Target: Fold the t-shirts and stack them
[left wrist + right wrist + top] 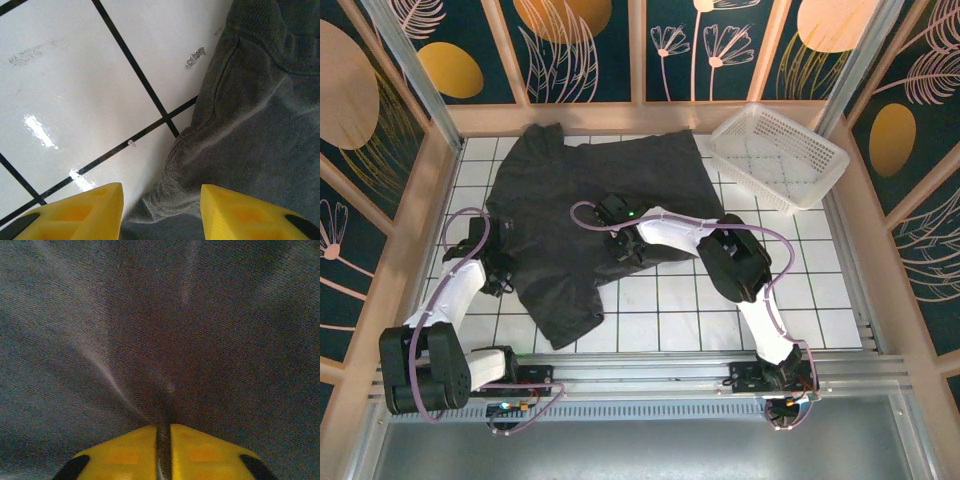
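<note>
A dark charcoal t-shirt (590, 190) lies spread and rumpled over the white tiled table, collar toward the far left. My left gripper (496, 264) sits low at the shirt's left edge. In the left wrist view it (160, 212) is open, with the shoulder edge of the t-shirt (250, 115) lying between its yellow fingers (82, 215). My right gripper (620, 238) rests on the middle of the shirt. In the right wrist view it (163, 442) is shut on a pinched ridge of the t-shirt (165, 325), and creases radiate from the pinch.
A white plastic mesh basket (780, 155) stands tilted at the far right corner. Bare white tiles (720, 310) lie near the front right and along the left (75, 75). Wooden rails and patterned walls enclose the table.
</note>
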Robot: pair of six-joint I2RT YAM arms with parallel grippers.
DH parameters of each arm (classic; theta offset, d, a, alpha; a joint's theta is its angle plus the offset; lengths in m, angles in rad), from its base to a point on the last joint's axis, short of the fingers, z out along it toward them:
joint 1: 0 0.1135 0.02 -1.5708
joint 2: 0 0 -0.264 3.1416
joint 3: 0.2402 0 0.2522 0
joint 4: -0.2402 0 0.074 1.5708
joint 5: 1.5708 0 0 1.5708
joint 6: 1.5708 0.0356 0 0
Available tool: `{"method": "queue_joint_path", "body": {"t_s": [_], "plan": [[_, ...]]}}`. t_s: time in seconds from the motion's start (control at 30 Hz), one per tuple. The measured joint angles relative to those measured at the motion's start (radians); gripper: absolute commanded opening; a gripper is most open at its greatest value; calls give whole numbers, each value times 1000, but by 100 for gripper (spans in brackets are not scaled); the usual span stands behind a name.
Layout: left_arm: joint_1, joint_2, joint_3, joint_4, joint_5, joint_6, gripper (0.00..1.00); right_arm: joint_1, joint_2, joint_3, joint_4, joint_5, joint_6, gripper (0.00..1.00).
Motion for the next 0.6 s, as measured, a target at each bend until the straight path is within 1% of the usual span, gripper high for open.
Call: {"method": "queue_joint_path", "body": {"t_s": [0.1, 0.3, 0.53, 0.6], "plan": [[0, 0, 0, 0, 0, 0, 45, 0, -1, 5, 0, 10, 3, 2], [0, 0, 0, 0, -1, 10, 47, -9, -18, 16, -22, 11, 5, 3], [0, 0, 1, 6, 2, 37, 52, -45, -59, 29, -48, -40, 21, 3], [0, 0, 1, 26, 21, 47, 52, -56, -65, 29, -48, -61, 25, 3]]}}
